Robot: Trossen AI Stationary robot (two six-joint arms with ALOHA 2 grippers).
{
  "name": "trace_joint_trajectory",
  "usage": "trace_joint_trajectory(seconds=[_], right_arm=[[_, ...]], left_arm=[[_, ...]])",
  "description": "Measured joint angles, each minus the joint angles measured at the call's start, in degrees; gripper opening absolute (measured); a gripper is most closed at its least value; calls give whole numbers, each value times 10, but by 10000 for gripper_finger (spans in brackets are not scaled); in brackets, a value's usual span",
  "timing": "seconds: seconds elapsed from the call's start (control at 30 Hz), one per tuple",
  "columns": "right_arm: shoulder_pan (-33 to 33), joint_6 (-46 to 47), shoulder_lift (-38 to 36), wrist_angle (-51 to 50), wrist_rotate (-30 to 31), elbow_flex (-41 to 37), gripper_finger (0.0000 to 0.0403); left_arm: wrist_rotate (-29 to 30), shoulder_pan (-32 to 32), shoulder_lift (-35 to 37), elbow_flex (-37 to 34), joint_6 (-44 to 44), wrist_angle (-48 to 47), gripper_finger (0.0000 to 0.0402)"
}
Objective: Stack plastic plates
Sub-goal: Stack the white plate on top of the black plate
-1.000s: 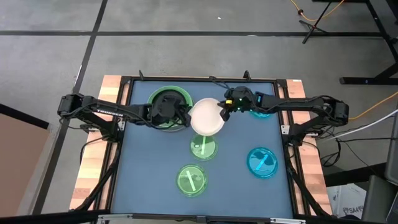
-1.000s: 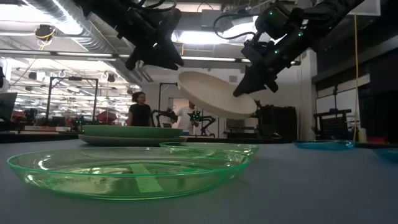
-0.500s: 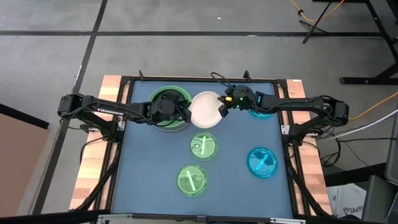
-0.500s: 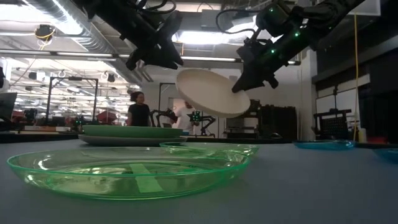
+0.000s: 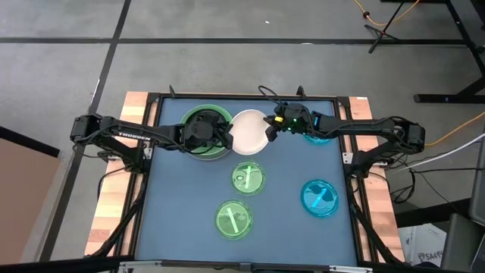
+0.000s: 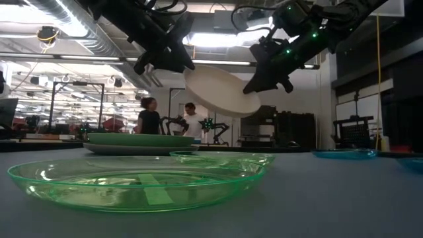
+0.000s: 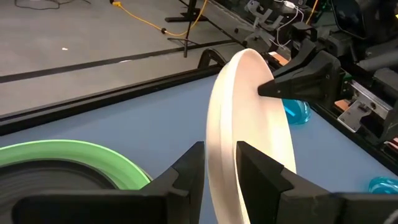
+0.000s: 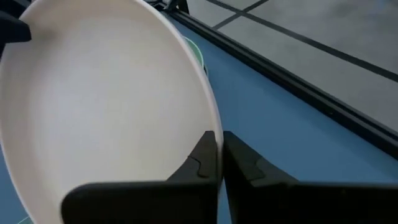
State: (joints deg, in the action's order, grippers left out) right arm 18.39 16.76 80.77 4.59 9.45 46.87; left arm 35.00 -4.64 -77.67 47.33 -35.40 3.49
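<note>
High view first, operator: your blue table carries the stack at the far left, where the large light green plate sits on the grey plate, whose rim shows just under it in the low view. You cannot see a black plate clearly; something dark lies on the green plate under the left arm, but the wrist hides it. Your white plate is off the table, tilted in the air just beside the stack, between the two arms. Your right gripper is pinched tight on its rim on the right-hand side; the right wrist view shows the fingers closed over the edge. Your left gripper has its fingers either side of the opposite rim, narrowly parted; whether they press it, you cannot tell. Two small translucent green plates lie near the table's middle and front, apart from each other. One small cyan plate lies at the right; another sits partly under the right arm. Two people stand in the room beyond.
</note>
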Motion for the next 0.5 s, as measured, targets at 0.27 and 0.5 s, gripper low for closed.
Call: trace_joint_trajectory(seconds=[0.27,0.5], right_arm=[[0,26,0,15,-1,0,0],[0,55,0,20,-15,0,0]], left_arm=[[0,0,0,0,0,0,86],[7,0,0,0,0,-1,69]])
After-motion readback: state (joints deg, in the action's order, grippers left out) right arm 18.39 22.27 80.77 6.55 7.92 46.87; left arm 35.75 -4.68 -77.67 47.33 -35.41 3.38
